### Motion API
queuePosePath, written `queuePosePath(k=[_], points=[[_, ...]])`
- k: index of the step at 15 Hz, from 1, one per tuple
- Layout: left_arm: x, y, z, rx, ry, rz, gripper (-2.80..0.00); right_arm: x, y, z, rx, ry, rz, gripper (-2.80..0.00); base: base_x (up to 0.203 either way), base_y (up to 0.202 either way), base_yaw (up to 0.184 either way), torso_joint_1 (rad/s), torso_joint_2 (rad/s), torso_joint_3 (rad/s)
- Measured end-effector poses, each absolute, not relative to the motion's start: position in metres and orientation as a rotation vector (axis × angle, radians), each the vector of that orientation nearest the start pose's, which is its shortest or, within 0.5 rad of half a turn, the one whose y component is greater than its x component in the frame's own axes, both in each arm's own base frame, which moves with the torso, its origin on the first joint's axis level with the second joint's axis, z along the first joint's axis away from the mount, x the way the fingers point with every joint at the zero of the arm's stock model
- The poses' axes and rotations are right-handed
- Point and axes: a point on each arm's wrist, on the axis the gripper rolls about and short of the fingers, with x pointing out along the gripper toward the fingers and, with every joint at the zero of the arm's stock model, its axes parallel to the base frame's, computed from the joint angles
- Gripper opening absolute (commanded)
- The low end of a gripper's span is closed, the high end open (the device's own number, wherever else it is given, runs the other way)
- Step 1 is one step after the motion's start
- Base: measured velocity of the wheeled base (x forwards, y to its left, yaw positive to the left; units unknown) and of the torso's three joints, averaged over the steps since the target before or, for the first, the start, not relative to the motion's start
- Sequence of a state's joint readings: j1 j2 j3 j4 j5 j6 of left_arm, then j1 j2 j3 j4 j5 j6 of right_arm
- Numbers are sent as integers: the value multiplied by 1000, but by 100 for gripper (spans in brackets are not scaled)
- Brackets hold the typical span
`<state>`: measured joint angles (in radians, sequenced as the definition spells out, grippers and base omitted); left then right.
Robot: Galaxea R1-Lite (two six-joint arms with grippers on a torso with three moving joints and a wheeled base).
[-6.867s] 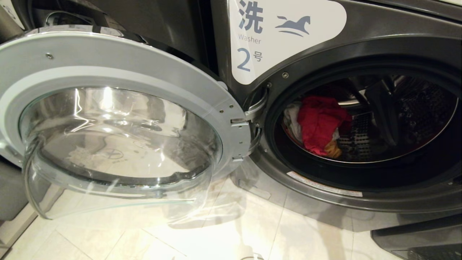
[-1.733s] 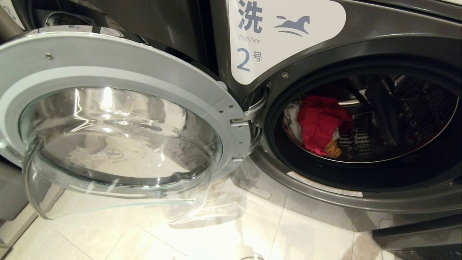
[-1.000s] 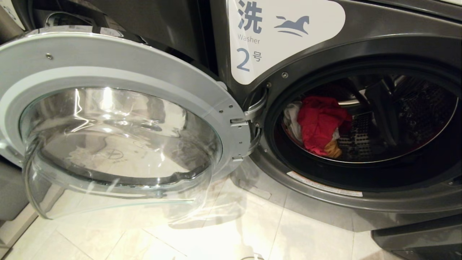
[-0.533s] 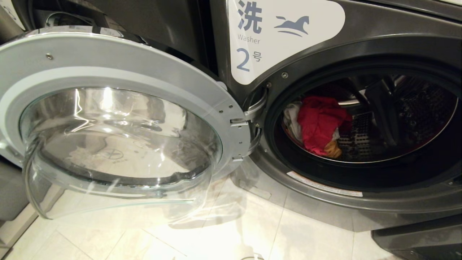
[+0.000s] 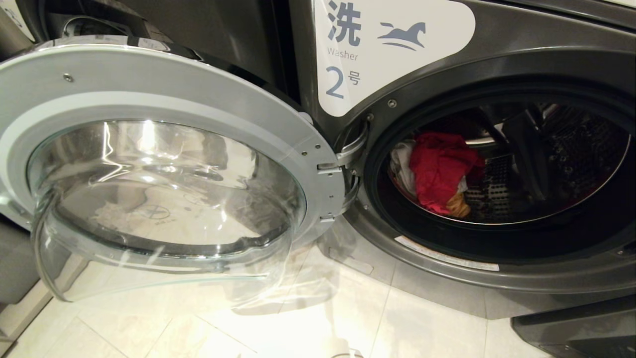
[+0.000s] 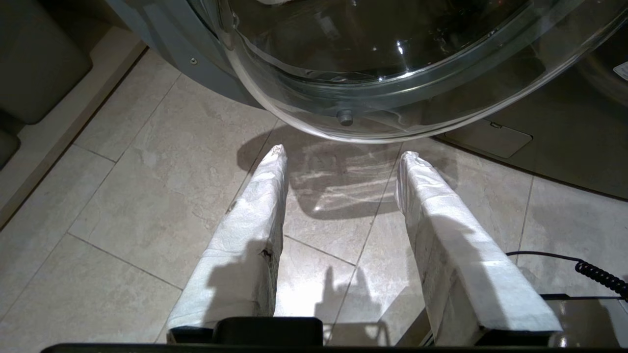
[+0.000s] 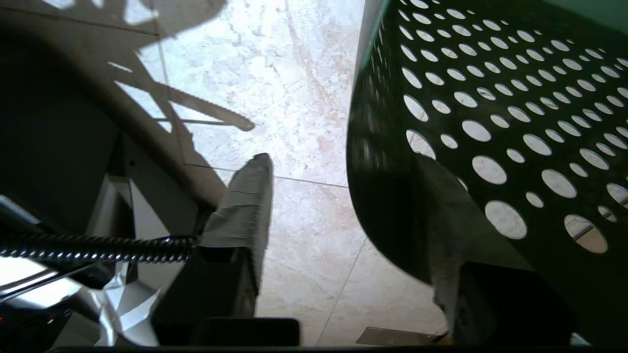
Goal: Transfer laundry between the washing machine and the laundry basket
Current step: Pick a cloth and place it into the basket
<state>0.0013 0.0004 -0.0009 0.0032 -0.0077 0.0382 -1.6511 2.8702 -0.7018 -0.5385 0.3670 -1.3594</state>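
The left pincer [image 6: 341, 157] points toward the washer door with its white-wrapped fingers [image 6: 255, 220] parted and empty, and the right pincer [image 7: 343, 166] also stands parted.

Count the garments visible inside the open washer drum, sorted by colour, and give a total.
Red garment: 1
White garment: 1
Yellow-orange piece: 1
Total: 3 visible pieces; more could be hidden beneath them.

The left gripper [image 6: 341, 157] hangs over the pale tiled floor [image 6: 147, 162], its two white-wrapped jaws apart with nothing between them. Beyond their tips bulges the round glass door [image 6: 392, 73] of the washing machine [image 6: 564, 142].
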Motion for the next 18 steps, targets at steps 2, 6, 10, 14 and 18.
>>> queuePosePath(k=[2,6,10,14,18], points=[[-23,0,75,38,2,-6,-280,-11,-245,-219,265,1180,-176,-280,0,0,0,0,0,0],[-23,0,75,37,3,-6,-280,-9,-226,-225,291,1146,-106,-280,0,0,0,0,0,0],[-23,0,75,38,3,-7,-280,-7,-198,-217,236,1075,37,-280,0,0,0,0,0,0],[-23,0,75,38,3,-6,-280,-4,-185,-212,127,954,136,-280,0,0,0,0,0,0],[-23,0,75,38,3,-6,-280,-3,-176,-211,70,885,232,-280,0,0,0,0,0,0]])
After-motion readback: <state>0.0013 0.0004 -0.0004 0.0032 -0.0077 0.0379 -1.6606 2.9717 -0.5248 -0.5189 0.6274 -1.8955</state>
